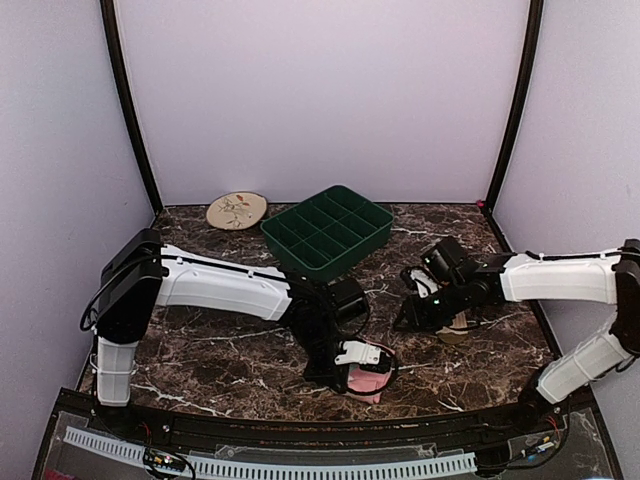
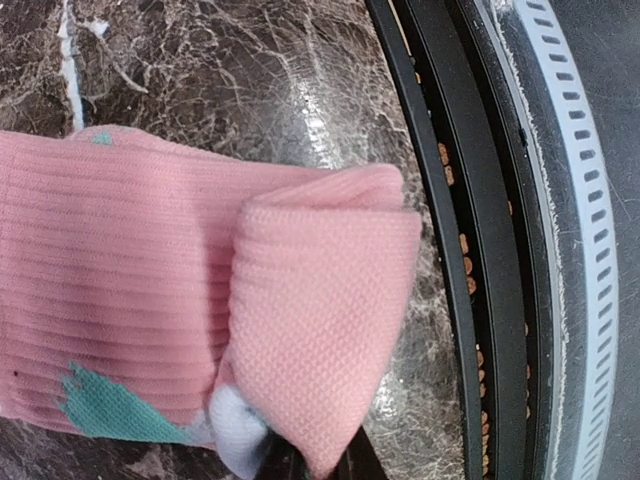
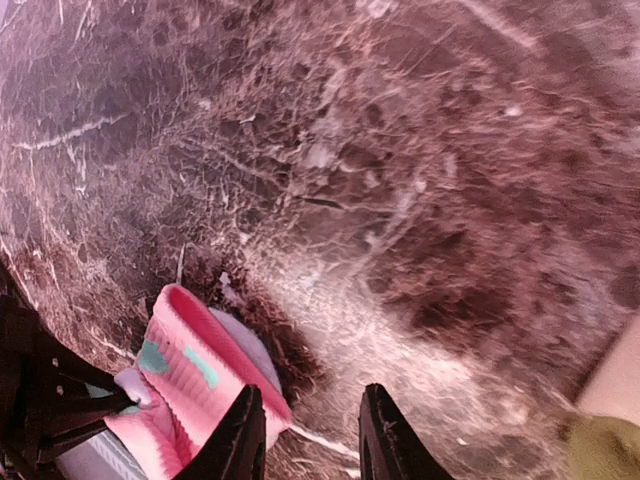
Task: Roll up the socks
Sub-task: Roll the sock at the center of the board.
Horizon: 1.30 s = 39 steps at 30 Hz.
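The pink sock (image 1: 368, 380) with mint-green marks lies near the table's front edge, its end folded over itself (image 2: 320, 300). My left gripper (image 1: 352, 362) is shut on that fold, the fingertips (image 2: 355, 465) just showing under the fabric. The pink sock also shows in the right wrist view (image 3: 190, 370). My right gripper (image 1: 408, 318) is open and empty (image 3: 312, 445), hovering over bare marble just right of the pink sock. The tan sock (image 1: 455, 328) lies under my right arm, mostly hidden; only a beige edge (image 3: 615, 385) shows.
A dark green divided tray (image 1: 328, 230) stands at the back centre. A round beige patterned plate (image 1: 237, 210) lies at the back left. The table's black front rail (image 2: 470, 250) runs close beside the pink sock's folded end.
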### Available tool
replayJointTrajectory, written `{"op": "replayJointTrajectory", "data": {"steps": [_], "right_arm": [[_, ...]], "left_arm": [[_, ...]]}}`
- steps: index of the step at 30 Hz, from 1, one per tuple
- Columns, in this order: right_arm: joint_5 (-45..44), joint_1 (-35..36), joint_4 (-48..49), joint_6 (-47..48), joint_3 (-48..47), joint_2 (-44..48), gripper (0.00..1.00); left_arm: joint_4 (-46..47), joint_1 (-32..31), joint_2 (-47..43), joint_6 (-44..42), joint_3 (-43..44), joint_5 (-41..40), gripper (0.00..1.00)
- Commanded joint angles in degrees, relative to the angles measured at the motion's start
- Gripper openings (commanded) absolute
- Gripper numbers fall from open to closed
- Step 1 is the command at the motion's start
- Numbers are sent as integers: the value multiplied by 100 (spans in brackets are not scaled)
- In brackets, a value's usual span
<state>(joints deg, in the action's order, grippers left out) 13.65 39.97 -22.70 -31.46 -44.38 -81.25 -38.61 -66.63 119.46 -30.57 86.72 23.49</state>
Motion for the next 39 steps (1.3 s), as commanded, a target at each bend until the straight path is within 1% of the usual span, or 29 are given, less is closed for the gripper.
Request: {"op": "replayJointTrajectory", "data": {"steps": [1,6,11,18,23,27,31,34,39], "right_arm": [[-938,51,108,-145,244,721,32],[-1415,387,30,-167,498,1424,32],[-1995,916,-237,-224,649,1914,32],[-2514,1584,-401,-309,834,2373,32],[-2900,2248,-485,-239,702,2233,32],[-3246,2853,-714,-279,596,2198,32],[-3418,3222,-772,-272,562,2188,31],[-3470,3605,-750,-109,426,1928,31],[-3772,4375,-634,312,152,1199,31]], "left_arm": [[-762,71,500,226,228,286,0],[-1213,269,1069,484,865,660,0],[-1257,425,1291,580,1129,821,0],[-1409,866,1545,638,1404,983,0],[-1450,1083,1772,636,1688,1056,0],[-1464,1091,1806,613,1678,1241,0],[-1496,1082,1889,644,1725,1421,0],[-1484,1082,1930,659,1794,1515,0],[-1483,1082,1971,664,1804,1578,0]]}}
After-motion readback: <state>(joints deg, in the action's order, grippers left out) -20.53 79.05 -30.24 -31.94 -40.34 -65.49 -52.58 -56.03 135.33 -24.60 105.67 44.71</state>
